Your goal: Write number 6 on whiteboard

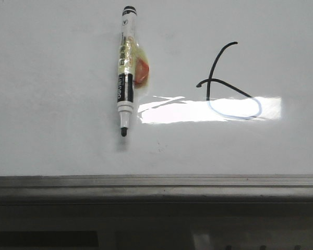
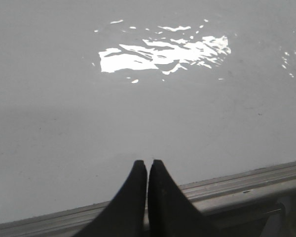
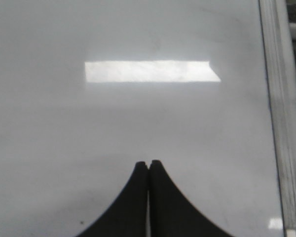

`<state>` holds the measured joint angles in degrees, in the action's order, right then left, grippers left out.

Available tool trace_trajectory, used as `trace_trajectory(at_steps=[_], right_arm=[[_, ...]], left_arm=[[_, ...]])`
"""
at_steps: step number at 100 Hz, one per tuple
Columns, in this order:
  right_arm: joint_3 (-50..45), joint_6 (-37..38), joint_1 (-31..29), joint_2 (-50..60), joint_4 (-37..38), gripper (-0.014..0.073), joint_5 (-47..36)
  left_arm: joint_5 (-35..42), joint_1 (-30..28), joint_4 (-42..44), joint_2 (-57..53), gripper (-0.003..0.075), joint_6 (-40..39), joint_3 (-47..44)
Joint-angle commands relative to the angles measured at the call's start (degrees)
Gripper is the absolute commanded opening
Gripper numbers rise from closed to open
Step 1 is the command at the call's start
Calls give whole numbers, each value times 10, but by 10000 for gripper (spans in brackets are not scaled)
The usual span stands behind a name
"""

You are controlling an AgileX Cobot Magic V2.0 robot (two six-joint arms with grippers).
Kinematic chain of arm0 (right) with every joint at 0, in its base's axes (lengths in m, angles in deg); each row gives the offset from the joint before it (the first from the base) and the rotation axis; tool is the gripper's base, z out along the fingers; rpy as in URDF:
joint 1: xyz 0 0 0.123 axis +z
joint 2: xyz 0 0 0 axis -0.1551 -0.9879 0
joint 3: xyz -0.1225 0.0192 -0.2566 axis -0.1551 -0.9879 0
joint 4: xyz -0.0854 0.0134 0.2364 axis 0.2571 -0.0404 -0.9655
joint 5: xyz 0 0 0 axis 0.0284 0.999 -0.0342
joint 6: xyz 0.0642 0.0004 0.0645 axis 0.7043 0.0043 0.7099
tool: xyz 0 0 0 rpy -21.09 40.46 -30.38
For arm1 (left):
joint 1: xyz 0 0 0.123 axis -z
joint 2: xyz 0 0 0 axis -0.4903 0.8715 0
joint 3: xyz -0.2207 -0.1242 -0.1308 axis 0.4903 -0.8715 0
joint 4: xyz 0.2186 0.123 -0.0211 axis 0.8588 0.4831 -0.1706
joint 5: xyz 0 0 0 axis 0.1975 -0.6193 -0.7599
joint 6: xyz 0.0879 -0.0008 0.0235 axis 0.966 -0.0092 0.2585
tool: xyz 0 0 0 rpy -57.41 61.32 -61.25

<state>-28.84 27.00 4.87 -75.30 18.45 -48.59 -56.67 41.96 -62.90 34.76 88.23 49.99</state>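
The number 6 is sitting finished on the whiteboard, right of the uncapped marker lying flat. Left tool and right tool are hovering clenched, empty; best keeping clear of wet ink.

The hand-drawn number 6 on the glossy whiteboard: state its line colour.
Black, thin marker line; clearest in the front view.

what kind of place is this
Probably a lab or test bench: a flat-lying whiteboard with a metal edge strip, an uncapped marker resting on it beside a hand-drawn 6.
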Motion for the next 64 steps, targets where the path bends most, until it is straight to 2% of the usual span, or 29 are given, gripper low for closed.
trace_trajectory(at_steps=[1,5,8,64], right_arm=[[-7,-4,-4,23,-1,-53,24],[-7,-4,-4,37,-1,-53,67],[-7,-4,-4,48,-1,-53,69],[-8,-4,-4,48,-1,-53,65]], left_arm=[[43,-2,-5,-14,-20,-8,-14],[43,-2,-5,-14,-20,-8,-14],[43,-2,-5,-14,-20,-8,-14],[43,-2,-6,-14,-20,-8,-14]])
